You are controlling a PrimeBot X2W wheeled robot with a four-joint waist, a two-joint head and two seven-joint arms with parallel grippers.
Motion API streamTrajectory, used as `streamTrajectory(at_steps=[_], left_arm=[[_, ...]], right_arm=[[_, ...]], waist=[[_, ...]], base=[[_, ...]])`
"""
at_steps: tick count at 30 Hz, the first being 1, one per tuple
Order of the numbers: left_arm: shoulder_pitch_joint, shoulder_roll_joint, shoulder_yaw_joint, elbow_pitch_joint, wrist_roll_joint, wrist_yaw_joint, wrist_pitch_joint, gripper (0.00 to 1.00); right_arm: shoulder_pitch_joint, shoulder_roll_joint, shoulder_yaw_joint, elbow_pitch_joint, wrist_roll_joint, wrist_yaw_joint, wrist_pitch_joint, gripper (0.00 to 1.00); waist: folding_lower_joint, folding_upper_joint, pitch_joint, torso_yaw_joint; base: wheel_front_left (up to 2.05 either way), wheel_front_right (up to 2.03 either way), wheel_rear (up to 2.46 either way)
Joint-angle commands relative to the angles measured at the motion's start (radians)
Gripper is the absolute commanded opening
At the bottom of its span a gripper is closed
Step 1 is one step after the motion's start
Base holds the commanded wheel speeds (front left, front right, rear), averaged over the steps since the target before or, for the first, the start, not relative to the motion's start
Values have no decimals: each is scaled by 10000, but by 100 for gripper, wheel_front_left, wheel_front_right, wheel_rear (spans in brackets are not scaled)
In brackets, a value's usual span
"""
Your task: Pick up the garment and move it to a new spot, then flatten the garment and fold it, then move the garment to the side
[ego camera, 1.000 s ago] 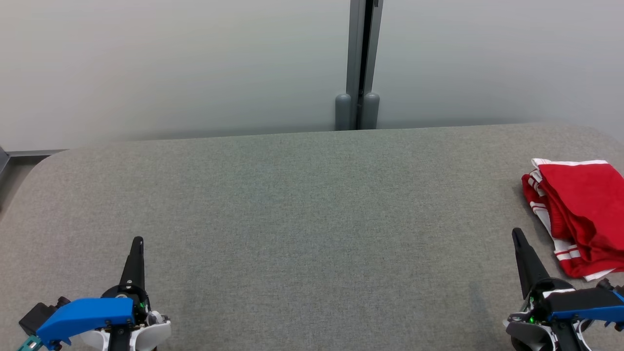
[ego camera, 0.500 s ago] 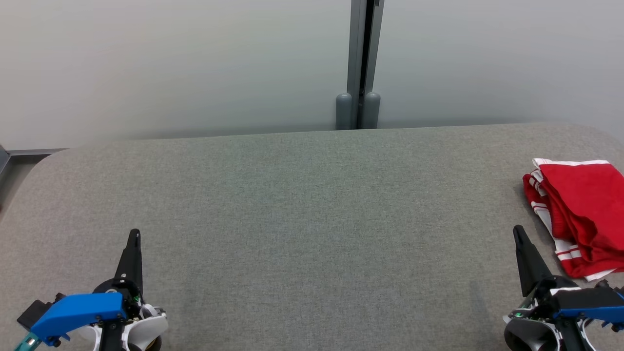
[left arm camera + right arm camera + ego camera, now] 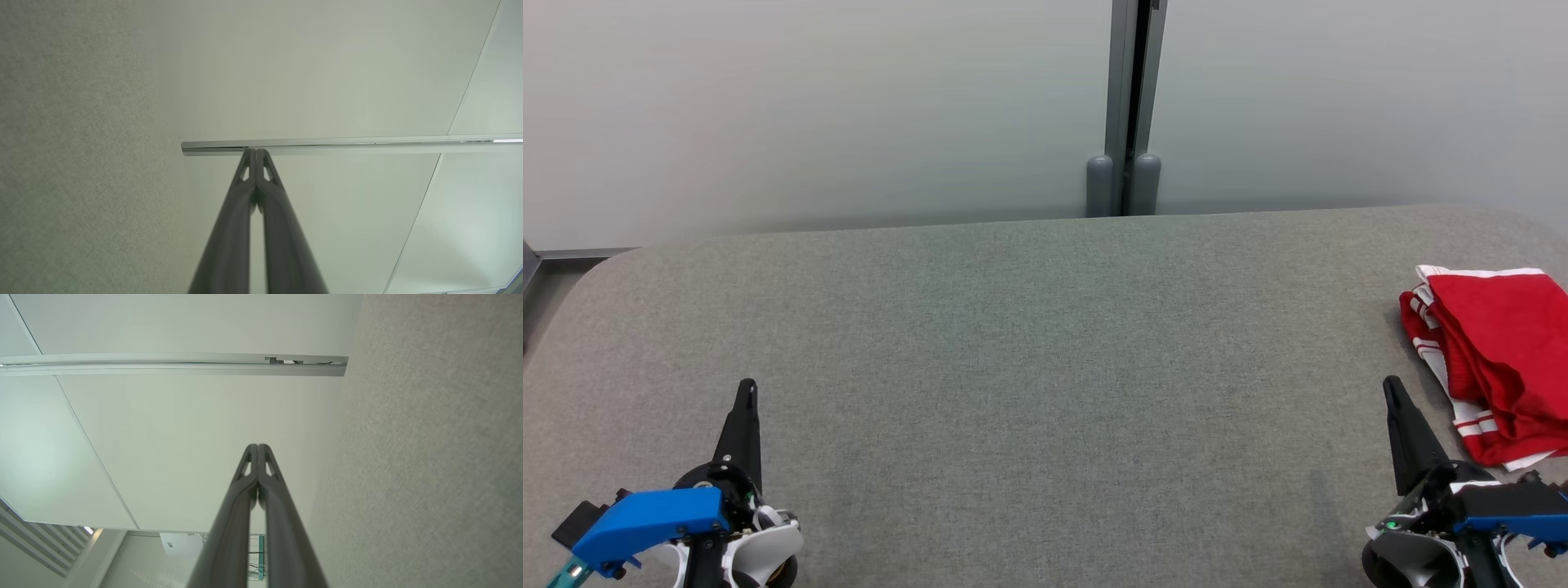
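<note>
resettled left gripper (image 3: 745, 396) slightly toward near-left corner of grey felt worktop (image 3: 1045, 327), right gripper (image 3: 1395, 396) by near-right corner, both clenched on nothing, seemingly parked clear of folded red white-striped cloth garment (image 3: 1494, 351) left aside at right edge.

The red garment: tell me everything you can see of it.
The garment is bright red soft cloth with white stripes and trim along its edges. It lies folded into a loose, slightly rumpled bundle of several layers, flat on the grey fabric-covered table at its far right, partly cut off by the head view's right edge. Only the table touches it. The shut right end effector points up beside its lower left corner, close but apart.
</note>
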Motion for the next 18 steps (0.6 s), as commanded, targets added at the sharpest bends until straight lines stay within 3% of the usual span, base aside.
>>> streamTrajectory(at_steps=[1,18], left_arm=[[-93,-16,19,-41,-19,-85,41,0],[-92,-16,17,-41,-20,-66,39,0]], right_arm=[[-140,13,-29,-29,23,4,36,0],[-138,12,-26,-27,24,4,35,0]], waist=[[0,0,0,0],[0,0,0,0]], base=[[0,0,0],[0,0,0]])
